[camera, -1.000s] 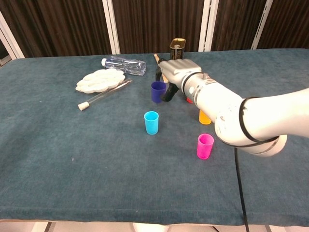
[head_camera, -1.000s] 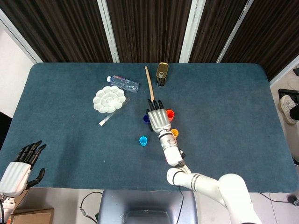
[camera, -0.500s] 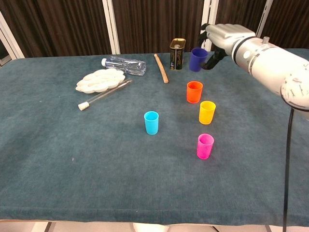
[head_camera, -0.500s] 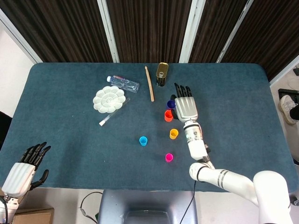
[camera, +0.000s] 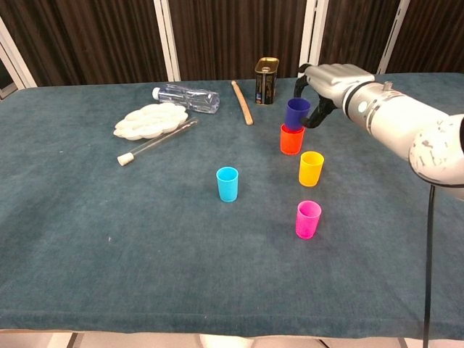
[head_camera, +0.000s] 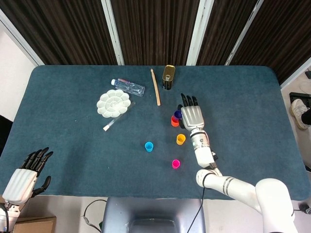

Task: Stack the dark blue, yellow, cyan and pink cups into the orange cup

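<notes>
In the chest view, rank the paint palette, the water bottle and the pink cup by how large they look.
1. Paint palette, widest.
2. Water bottle, slightly shorter; it lies farther back, so the top two are unsure.
3. Pink cup, smallest despite standing nearest the camera.

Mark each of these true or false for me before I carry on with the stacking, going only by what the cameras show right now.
1. The right hand holds the dark blue cup at the mouth of the orange cup. True.
2. The yellow cup is already nested in the orange cup. False: it stands alone on the table, nearer the robot than the orange cup.
3. The cyan cup stands upright, apart from the other cups. True.
4. The left hand grips the pink cup. False: it holds nothing, off the table's near left corner.
5. The plastic bottle stands upright. False: it lies on its side by the paint palette.
</notes>
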Controlling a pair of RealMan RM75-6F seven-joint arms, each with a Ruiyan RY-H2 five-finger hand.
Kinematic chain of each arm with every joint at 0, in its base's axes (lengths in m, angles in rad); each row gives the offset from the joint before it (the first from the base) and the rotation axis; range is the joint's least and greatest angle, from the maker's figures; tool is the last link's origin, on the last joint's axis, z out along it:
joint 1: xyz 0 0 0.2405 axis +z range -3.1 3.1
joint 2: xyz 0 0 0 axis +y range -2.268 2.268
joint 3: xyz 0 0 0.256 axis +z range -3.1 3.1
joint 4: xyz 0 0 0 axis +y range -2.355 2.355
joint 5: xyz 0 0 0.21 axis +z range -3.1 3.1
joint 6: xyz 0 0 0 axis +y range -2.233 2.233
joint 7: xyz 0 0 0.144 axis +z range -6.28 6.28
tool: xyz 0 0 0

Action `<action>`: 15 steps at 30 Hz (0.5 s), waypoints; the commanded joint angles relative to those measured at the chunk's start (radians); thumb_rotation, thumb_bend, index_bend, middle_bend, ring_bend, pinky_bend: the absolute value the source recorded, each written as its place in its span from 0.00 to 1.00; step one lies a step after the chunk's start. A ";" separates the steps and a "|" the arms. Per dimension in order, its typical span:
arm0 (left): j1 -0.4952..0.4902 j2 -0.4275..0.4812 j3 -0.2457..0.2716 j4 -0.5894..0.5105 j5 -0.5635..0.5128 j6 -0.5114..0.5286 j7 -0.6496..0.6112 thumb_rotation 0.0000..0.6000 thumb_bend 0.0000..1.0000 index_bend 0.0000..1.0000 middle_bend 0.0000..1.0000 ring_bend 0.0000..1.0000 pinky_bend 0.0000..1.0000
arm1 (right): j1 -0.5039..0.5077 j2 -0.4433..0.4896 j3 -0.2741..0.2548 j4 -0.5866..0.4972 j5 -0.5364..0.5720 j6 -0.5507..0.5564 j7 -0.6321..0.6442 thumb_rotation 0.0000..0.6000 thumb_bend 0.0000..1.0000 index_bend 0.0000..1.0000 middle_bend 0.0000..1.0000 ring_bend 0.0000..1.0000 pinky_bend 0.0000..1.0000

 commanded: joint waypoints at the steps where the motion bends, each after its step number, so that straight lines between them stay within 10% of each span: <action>1: 0.001 0.001 0.000 0.000 0.001 0.002 -0.001 1.00 0.46 0.00 0.00 0.00 0.11 | 0.003 -0.010 -0.005 0.010 -0.005 -0.003 0.005 1.00 0.52 0.52 0.02 0.00 0.00; 15: 0.003 0.004 0.003 0.000 0.008 0.010 -0.009 1.00 0.46 0.00 0.00 0.00 0.11 | -0.042 0.077 -0.039 -0.151 -0.049 0.021 0.018 1.00 0.52 0.19 0.00 0.00 0.00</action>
